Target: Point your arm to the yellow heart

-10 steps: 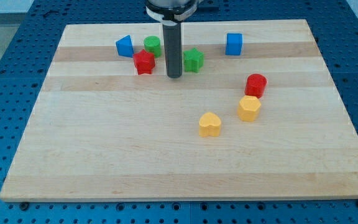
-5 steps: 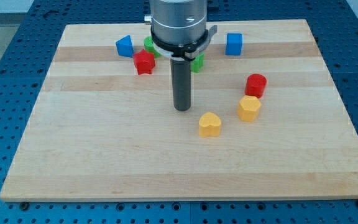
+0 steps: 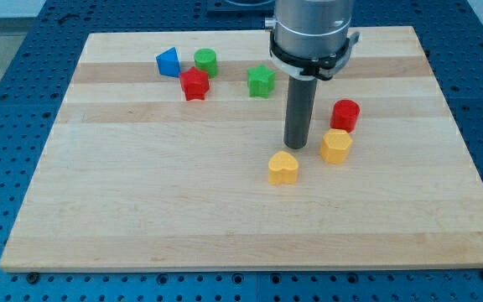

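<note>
The yellow heart [image 3: 283,168] lies on the wooden board [image 3: 141,193], right of centre. My tip [image 3: 297,148] rests on the board just above and slightly right of the heart, a small gap apart. A yellow hexagon block [image 3: 336,145] sits to the right of my tip, with a red cylinder [image 3: 345,114] above it.
A blue block [image 3: 168,61], a green cylinder [image 3: 205,60], a red star-like block [image 3: 194,84] and a green star block [image 3: 261,80] sit near the view's top left. The arm's body hides the board's top right area.
My tip has moved from the view's top centre down and to the right, ending close above the yellow heart. The blue cube at top right is now hidden behind the arm.
</note>
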